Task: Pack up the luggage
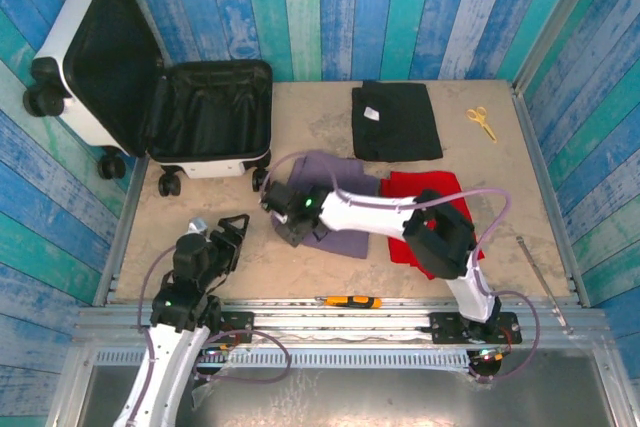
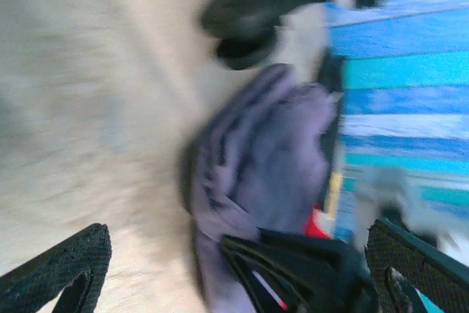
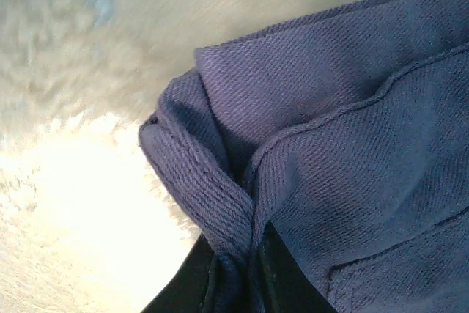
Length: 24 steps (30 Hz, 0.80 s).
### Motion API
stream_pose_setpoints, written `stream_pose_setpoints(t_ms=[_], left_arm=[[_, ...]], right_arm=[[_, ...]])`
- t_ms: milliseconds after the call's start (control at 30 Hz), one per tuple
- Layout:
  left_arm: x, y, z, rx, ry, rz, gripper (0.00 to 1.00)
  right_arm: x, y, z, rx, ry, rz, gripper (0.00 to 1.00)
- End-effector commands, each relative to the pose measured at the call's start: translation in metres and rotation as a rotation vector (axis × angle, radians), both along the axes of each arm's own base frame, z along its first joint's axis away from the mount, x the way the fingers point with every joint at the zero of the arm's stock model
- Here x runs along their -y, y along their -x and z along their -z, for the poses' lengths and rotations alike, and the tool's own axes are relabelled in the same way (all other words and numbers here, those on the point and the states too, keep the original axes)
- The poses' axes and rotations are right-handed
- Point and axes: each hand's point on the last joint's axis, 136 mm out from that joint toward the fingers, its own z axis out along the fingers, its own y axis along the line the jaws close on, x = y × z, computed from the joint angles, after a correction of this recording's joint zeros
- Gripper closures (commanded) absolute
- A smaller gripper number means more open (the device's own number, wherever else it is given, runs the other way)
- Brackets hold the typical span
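Nearest me, purple garment [image 3: 352,108] in rt wrist view: I see rt tool [image 3: 236,280] clamped on its folded edge, btm of frame. Top view: lt tool [image 1: 228,235] lower left, jaws spread wide, nothing in them (its wrist view is blurry). Luggage [image 1: 215,167] at upper-left corner of tabletop [image 1: 500,162], lid raised, black lining showing; garment mid-frame.

- My top camera looks down from high at the near edge across the whole tabletop [image 1: 310,117].
- Both wrist cameras share the purple cloth [image 2: 271,152]; the right one sits closest.
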Motion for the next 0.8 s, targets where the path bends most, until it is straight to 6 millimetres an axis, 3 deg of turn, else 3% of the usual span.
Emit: stream_pose_setpoints(t_ms=[0,333,600,767], left_arm=[[0.022,0.000,0.012,0.080,0.007,0.132,0.07],[0.045,0.002,0.019,0.114,-0.107,0.269,0.07],[0.094,-0.003,0.027,0.046,-0.366,0.420,0.07],[0.116,-0.008,0.018,0.094,-0.329,0.394,0.07]], right_arm=[[-0.004,-0.012,-0.035,-0.140,-0.170,0.035,0.99],[-0.009,-0.037,-0.064,-0.327,-0.365,0.024,1.00],[-0.005,-0.042,-0.072,-0.406,-0.428,0.018,1.00],[-0.002,-0.044,-0.072,-0.436,-0.440,0.032,0.99]])
